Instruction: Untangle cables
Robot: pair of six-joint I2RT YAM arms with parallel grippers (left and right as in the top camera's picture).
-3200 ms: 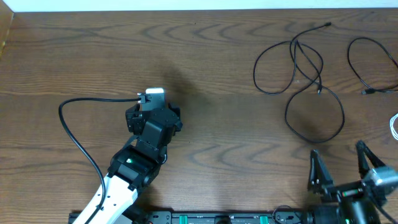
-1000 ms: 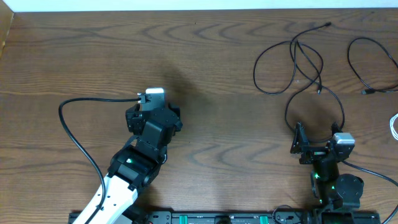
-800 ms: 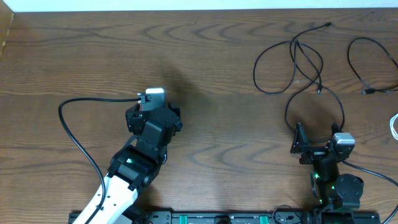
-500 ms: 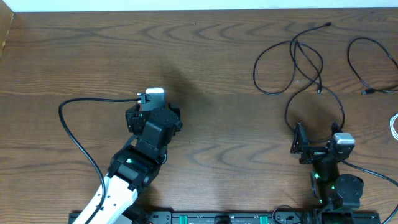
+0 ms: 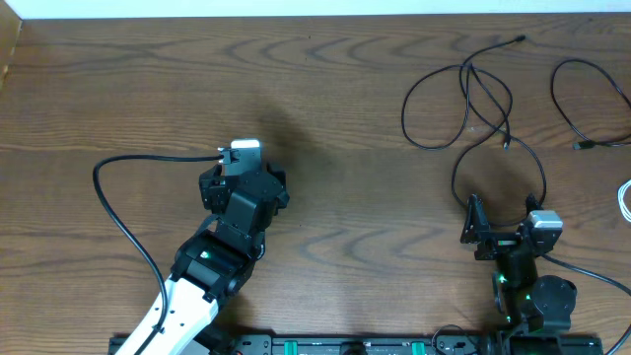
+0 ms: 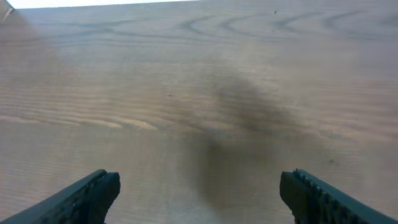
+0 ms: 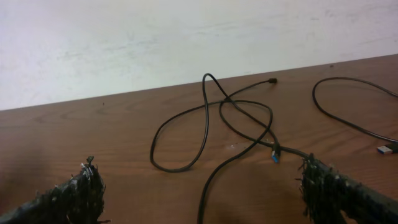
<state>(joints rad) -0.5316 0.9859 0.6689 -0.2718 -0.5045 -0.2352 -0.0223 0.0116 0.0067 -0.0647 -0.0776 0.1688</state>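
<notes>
Presently, step in hand: by my reading, the right hand is holding still at the knot's near side so the first strand can be drawn out.
Right hand [image 5: 505,229]: jaws spread as wide as they go, with nothing held. It sits well in from the near edge of the bench [image 5: 325,89], just at the lower loop [image 5: 455,179].
Left hand [image 6: 199,193]: also wide open and empty, over bare wood and well apart from every cable.
Tangled black cables [image 5: 471,74]: on the far right part of the bench, thin loops cross one another. I cannot tell whether this is one cord or two.
Other cables: the separate black cable [image 5: 553,91] lies to the right, apart from the knot. The white cable [image 5: 625,200] shows only at the right edge.
Best hold: the near strand [image 7: 208,180] runs between the fingertips in the wrist view. I would grip it there, short of the crossing [image 7: 225,102].
Blue-tipped plug [image 7: 274,155]: probably the end to free. Lead it back through the loop rather than hauling on the middle of the cord.
Manner: close fully on the thin cord and drag it low and slowly.
Risk: pulling a loop sideways may tighten the knot or sweep the cables into the separate one.
Left hand's use: it could pin the far loop, but it would first have to cross the bench.
</notes>
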